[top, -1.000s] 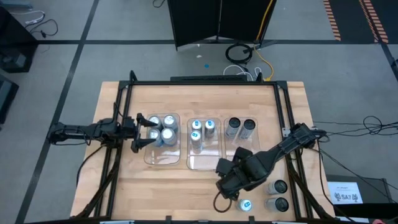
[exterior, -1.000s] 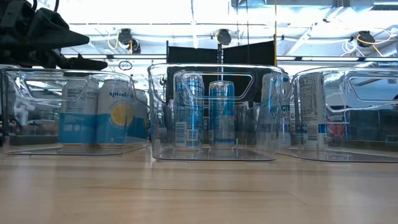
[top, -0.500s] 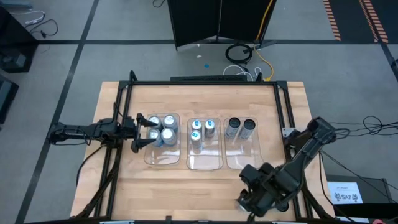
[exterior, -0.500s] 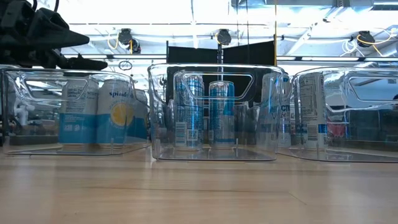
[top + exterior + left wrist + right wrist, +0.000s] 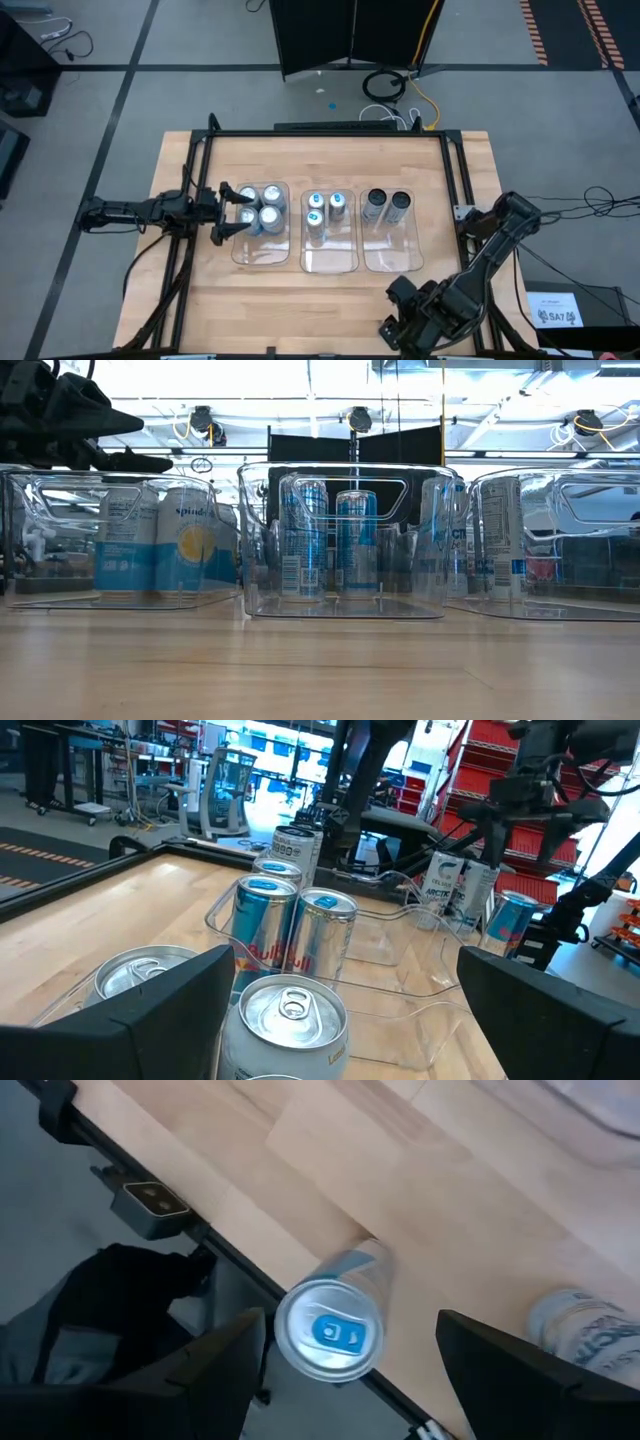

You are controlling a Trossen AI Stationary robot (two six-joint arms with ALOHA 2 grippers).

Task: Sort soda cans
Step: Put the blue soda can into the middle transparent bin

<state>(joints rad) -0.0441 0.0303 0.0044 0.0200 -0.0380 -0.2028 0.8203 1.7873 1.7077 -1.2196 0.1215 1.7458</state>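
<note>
My right gripper [image 5: 350, 1325] is open near the table's near edge, low on the right. Its fingers stand on either side of an upright blue-topped can [image 5: 328, 1330] without touching it. In the high view the right arm [image 5: 440, 300] hides that can. My left gripper [image 5: 235, 210] is open and hovers at the left side of the left bin [image 5: 240, 255], above several silver-topped cans [image 5: 290, 1010]. The middle bin holds blue-topped cans [image 5: 325, 205]. The right bin holds two dark cans [image 5: 387, 203].
Three clear bins [image 5: 340, 540] stand in a row across the table's middle. Another loose can [image 5: 585, 1330] stands close to the blue-topped one. The table's near edge and a metal bracket [image 5: 150, 1200] lie just beside the right gripper. Bare wood [image 5: 280, 300] stretches in front of the bins.
My right arm has swung from just in front of the middle bin toward the table's near right corner. It now covers the loose cans there in the high view.
</note>
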